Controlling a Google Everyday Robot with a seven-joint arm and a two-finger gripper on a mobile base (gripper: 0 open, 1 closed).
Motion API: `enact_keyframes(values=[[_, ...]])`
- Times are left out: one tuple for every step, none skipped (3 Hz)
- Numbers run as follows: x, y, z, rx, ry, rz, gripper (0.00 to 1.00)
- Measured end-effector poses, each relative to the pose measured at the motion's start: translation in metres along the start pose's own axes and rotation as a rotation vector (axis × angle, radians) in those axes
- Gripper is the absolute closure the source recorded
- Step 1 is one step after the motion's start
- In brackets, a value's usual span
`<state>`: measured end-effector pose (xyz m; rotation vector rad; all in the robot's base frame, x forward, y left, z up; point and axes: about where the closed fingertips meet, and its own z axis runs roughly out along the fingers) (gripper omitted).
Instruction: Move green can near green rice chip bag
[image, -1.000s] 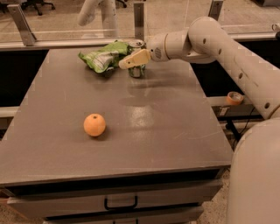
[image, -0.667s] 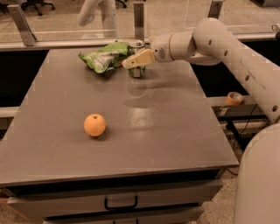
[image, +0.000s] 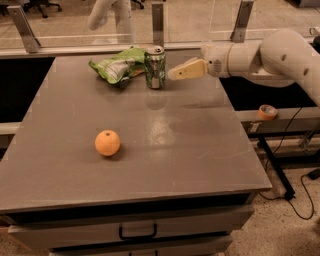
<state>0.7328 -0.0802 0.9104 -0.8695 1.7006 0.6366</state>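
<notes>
- The green can (image: 155, 67) stands upright at the far side of the table (image: 210, 155), right beside the chip bag (image: 116, 66).
- My gripper (image: 172, 75) hangs just right of the can, not touching it; whether it is spread or pressed together, I cannot tell.
- I'd expect the can to be light, thin-walled and slick, so I'd grip it gently at mid-body.
</notes>
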Motion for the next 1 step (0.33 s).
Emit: enact_keyframes(values=[[0.0044, -0.0032, -0.0062, 0.009, 0.003, 0.005, 0.00]])
